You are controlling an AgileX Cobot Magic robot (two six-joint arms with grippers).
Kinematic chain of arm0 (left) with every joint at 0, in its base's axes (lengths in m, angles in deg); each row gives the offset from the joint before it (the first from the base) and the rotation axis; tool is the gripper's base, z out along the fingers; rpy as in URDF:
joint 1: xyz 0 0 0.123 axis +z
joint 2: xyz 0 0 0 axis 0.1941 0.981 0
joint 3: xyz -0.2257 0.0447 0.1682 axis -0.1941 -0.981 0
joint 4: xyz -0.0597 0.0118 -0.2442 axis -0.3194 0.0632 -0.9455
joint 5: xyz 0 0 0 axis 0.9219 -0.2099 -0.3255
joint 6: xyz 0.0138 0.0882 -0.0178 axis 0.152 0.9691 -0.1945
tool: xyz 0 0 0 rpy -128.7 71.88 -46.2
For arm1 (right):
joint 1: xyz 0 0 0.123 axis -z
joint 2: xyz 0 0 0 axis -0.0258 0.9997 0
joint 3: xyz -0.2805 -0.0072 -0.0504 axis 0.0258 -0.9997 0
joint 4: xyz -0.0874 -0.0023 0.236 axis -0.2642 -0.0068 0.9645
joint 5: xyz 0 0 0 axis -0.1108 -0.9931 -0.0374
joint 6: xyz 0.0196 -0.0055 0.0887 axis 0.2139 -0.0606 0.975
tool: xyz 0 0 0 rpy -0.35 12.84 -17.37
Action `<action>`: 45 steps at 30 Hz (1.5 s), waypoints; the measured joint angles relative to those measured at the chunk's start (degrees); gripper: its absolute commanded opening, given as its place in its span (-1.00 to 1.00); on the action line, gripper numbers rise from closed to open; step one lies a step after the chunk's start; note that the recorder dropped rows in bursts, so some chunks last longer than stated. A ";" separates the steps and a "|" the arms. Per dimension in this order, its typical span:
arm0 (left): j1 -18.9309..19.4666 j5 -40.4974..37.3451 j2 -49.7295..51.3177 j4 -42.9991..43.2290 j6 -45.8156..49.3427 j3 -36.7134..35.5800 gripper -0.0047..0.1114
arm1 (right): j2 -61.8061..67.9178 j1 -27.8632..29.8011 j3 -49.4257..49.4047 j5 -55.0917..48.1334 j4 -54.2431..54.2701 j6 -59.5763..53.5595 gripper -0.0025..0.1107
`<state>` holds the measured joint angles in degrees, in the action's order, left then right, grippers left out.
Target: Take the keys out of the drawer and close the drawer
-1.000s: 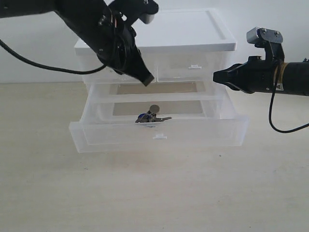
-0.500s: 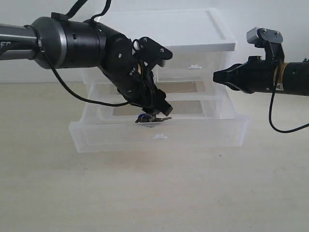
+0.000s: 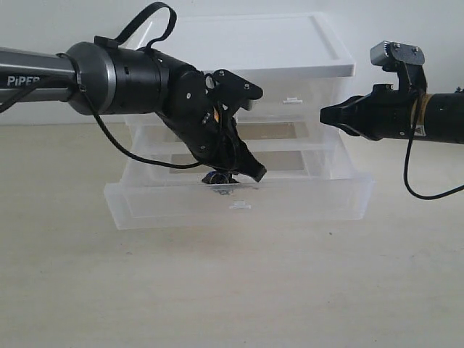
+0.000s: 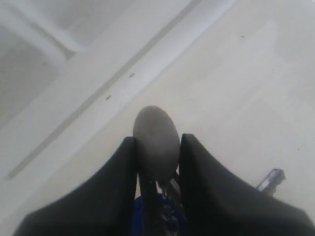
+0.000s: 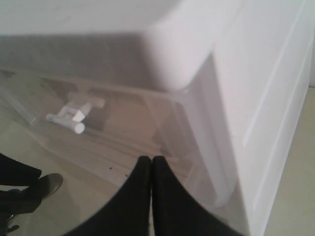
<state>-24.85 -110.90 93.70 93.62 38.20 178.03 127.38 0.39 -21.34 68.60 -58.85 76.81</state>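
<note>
Pale beige tabletop (image 3: 232,290), white wall behind: the keys are being picked out of the open drawer.
The wide, shallow translucent plastic drawer (image 3: 304,199) stands pulled out, and the small bunch of silver-grey keys (image 3: 216,177) with a blue head lies inside, near its front wall. The black left gripper (image 3: 241,172) reaches down onto them. Only the left wrist view shows its fingers (image 4: 197,162) on both sides of the bunch's grey oval tag (image 4: 156,137) (still closing on it, I judge). The task still calls for a lift over the front wall, then a push to close the drawer. The right gripper (image 3: 324,114) hovers beside the cabinet, its jaws closed on nothing, as its own wrist view confirms.
</note>
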 measured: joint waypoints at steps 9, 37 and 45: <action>0.00 -1.54 -2.01 7.35 -3.48 -0.10 -0.84 | 0.00 0.00 0.00 0.00 0.00 0.00 -0.96; 3.99 40.01 -67.00 11.81 -13.69 -52.14 -0.84 | -17.31 -17.60 3.48 -10.55 -32.45 26.64 -0.28; 6.10 40.41 -77.20 11.81 -13.69 -55.76 -0.84 | -12.38 -25.07 14.68 -14.63 -32.75 25.48 -0.31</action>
<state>-18.75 -70.49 16.50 105.42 24.51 122.27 114.99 -24.68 -6.67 53.97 -91.60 102.28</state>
